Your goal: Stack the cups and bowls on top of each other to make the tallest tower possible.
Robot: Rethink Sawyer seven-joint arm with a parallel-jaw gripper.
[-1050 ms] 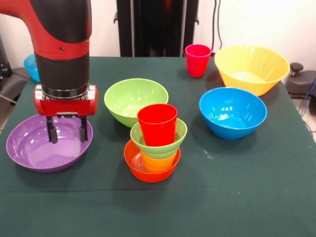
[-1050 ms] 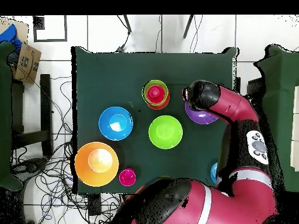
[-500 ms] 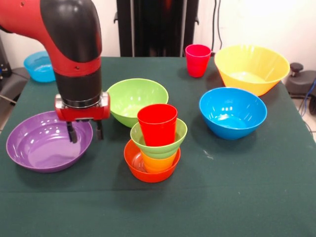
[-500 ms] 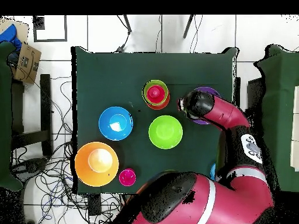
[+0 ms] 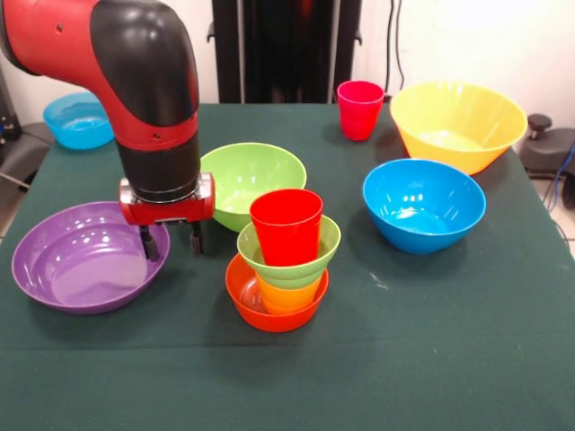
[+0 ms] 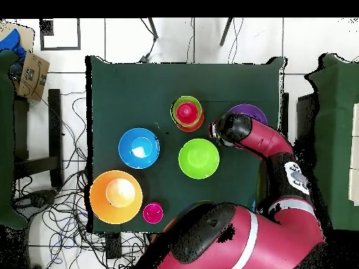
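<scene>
The tower (image 5: 280,260) stands near the middle of the dark green cloth-covered table (image 5: 431,341): a small glossy orange plastic bowl (image 5: 274,301) at the base, a yellow-orange tapered plastic cup (image 5: 287,294) nested in it, a small light-green plastic bowl (image 5: 292,256) seated on that cup, and a red plastic tumbler (image 5: 287,224) standing upright in the green bowl. Each piece sits inside the rim of the one below, which is likely why the stack holds steady despite alternating wide and narrow shapes.

Just behind the tower sits a larger light-green plastic bowl (image 5: 247,180), open side up and empty. Farther off are a medium blue glossy bowl (image 5: 422,205), a large yellow plastic bowl (image 5: 458,121) and a pink-magenta plastic cup (image 5: 359,109), all upright and well apart from the stack (loose stock for later layers, by my reading). A second blue bowl (image 5: 76,119) rests on the table's back left corner.

The red and black arm's gripper (image 5: 170,242) hangs between the tower and a wide shallow purple plastic bowl (image 5: 76,260), over that bowl's rim nearest the tower. Its two dark fingers (image 5: 149,244) are parted and hold nothing; one seems to sit inside the purple rim and the other outside, a stance suited to pinching the wall, though contact is not clear.
</scene>
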